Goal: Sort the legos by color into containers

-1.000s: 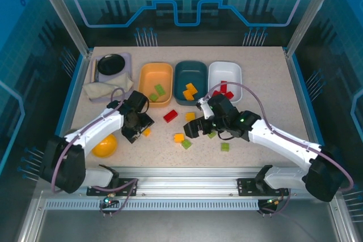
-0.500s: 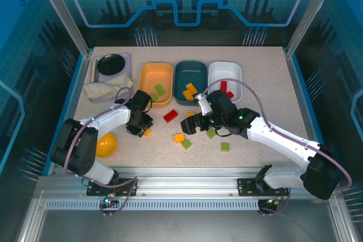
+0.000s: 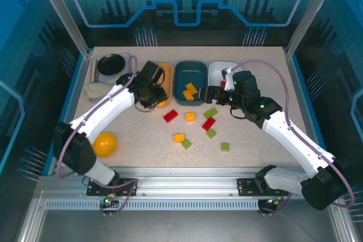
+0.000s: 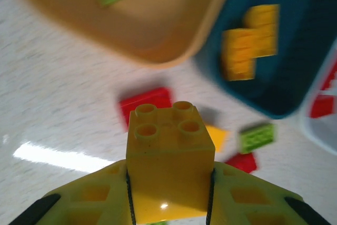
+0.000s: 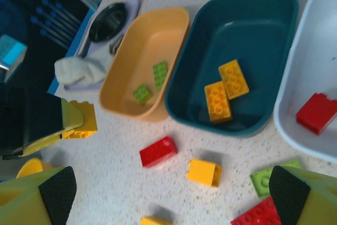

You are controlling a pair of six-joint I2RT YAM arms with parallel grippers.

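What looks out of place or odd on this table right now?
Nothing looks spilled or broken. One oddity: two green plastic bricks lie in the yellow-orange plastic tray, while two orange-yellow bricks sit in the dark teal tray, so brick and tray colours do not match.

The speckled beige table [image 3: 255,151] carries a row along its far side: a yellow-orange tray [image 5: 158,30] at 11 o'clock, a dark teal tray [image 3: 193,72] at 12, a white tray [image 5: 310,61] at 1. A black dish [image 3: 112,63] sits at 10, with a crumpled cloth [image 3: 99,90] just beside it. A yellow dome bowl [image 3: 104,144] lies at 8. Red, green and orange loose legos [image 3: 170,115] lie scattered from the centre toward 5.
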